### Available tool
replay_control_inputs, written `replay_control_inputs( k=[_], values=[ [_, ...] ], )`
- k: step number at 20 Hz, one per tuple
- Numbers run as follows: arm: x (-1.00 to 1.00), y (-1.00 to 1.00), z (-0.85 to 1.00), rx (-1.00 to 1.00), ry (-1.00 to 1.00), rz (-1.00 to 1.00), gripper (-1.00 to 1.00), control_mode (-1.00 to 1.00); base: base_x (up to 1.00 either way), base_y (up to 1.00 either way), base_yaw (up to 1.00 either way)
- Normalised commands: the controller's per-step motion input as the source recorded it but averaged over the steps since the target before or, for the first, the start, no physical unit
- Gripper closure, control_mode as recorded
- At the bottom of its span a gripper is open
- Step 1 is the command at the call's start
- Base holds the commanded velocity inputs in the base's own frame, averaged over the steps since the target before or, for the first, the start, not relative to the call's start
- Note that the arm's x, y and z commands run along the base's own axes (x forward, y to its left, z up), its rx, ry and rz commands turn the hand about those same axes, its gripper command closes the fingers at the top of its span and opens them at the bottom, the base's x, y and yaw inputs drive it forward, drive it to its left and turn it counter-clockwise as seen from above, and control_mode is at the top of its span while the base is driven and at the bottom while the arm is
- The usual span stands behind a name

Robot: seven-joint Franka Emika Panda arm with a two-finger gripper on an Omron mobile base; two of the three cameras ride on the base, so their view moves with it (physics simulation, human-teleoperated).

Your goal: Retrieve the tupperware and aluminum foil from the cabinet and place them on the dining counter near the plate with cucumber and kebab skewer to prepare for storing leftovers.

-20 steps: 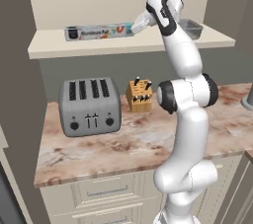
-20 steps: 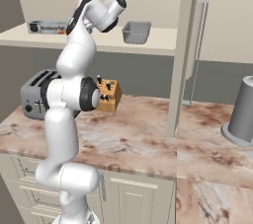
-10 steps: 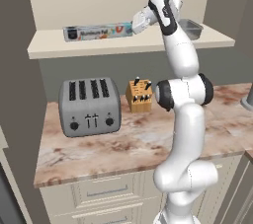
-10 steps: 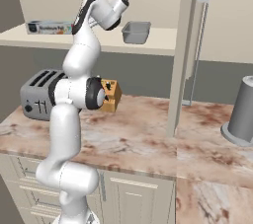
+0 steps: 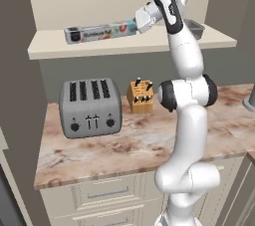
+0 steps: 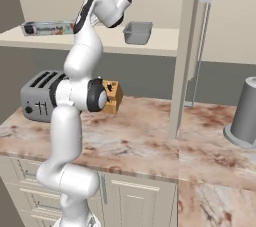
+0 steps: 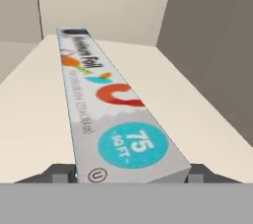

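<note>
Both claw (image 7: pixel 132 173) tips flank aluminum foil (image 7: pixel 106 114) end.

On the cream-beige open-fronted cabinet (image 5: pixel 124 46) shelf, the long pale grey-blue foil carton (image 5: pixel 99 31) fills the left stretch; bare board runs right to a small grey tub (image 6: pixel 137 32). Below, a grey four-slot toaster (image 5: pixel 90 106) and a wooden knife block (image 5: pixel 139 96) crowd the far counter; its near strip lies free.
</note>
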Motion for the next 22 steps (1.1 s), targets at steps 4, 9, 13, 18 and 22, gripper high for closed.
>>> replay_control_inputs(
  k=[4, 9, 13, 18, 22],
  values=[
    [-1.0, 0.46, -0.49, 0.0, -0.42, -0.01, 1.0, -1.0, 0.0, 0.0, 0.0],
    [-1.0, 0.3, -0.91, 0.05, -0.39, -0.13, 1.0, -1.0, 0.0, 0.0, 0.0],
    [-1.0, 0.0, -0.34, 0.22, -0.27, -0.24, 1.0, -1.0, 0.0, 0.0, 0.0],
    [-1.0, 0.0, 0.23, 0.22, -0.1, -0.16, 1.0, -1.0, 0.0, 0.0, 0.0],
    [-1.0, 0.15, 0.2, 0.11, -0.03, -0.05, 1.0, -1.0, 0.0, 0.0, 0.0]
  ],
)
